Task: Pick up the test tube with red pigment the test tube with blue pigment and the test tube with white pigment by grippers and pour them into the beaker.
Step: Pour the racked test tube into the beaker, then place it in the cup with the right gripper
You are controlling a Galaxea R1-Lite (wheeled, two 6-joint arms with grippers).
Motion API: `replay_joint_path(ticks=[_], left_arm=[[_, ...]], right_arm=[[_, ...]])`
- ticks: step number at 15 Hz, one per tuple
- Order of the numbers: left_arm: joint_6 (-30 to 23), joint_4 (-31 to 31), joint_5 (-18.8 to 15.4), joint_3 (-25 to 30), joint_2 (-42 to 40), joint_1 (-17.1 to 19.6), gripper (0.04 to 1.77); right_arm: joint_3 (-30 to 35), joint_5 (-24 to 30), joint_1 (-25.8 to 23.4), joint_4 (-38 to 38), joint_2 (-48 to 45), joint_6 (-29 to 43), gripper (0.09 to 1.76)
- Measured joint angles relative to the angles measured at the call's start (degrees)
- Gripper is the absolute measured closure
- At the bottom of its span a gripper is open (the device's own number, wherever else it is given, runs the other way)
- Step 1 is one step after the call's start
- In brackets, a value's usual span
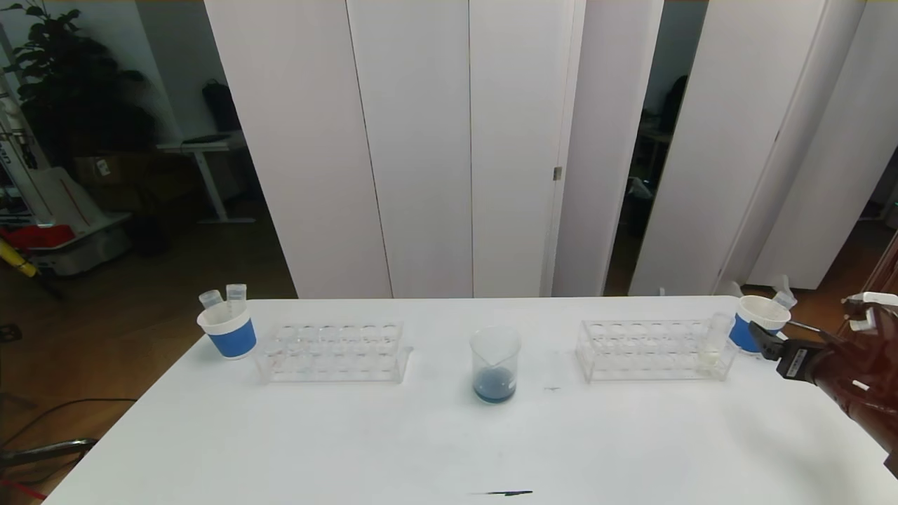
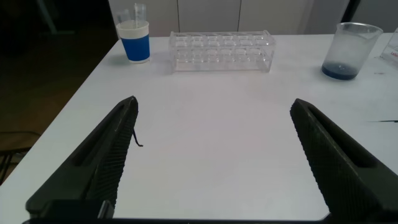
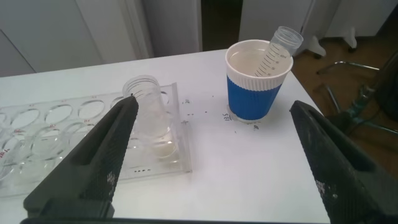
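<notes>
Head view: beaker [image 1: 495, 365] mid-table, blue liquid already in bottom. Looks like white-tube step now. Right gripper [image 1: 763, 339] at table's right edge, just beside right rack [image 1: 656, 351].

Left wrist: left gripper [image 2: 214, 158] jaws wide apart, empty, idle over near-left table.

Right wrist: fingers spread, empty; test tube with white pigment [image 3: 149, 118] upright in rack's end slot, just ahead. Next: straddle tube, close, lift.

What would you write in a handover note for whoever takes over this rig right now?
Right gripper: open, empty, near the right rack's end, facing the test tube with white pigment.
Left gripper: open, empty, over bare table.
Beaker: mid-table, holding blue liquid.
Left rack: looks empty. Paper cups hold emptied-looking tubes.
Done, it seems: blue poured; red can't be confirmed.
Left: grasp the white tube and pour.
</notes>
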Motion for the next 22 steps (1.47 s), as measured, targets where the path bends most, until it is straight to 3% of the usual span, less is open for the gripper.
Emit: replay_joint_path(ticks=[11, 22], left_arm=[[0.00, 0.00, 0.00, 0.00, 0.00, 0.00, 0.06], [0.02, 0.00, 0.00, 0.00, 0.00, 0.00, 0.06]], right_arm=[[-6.38, -3.33, 8.00, 0.00, 6.95, -1.24, 0.10], [-12.32, -3.88, 7.91, 0.05, 12.98, -3.30, 0.10]])
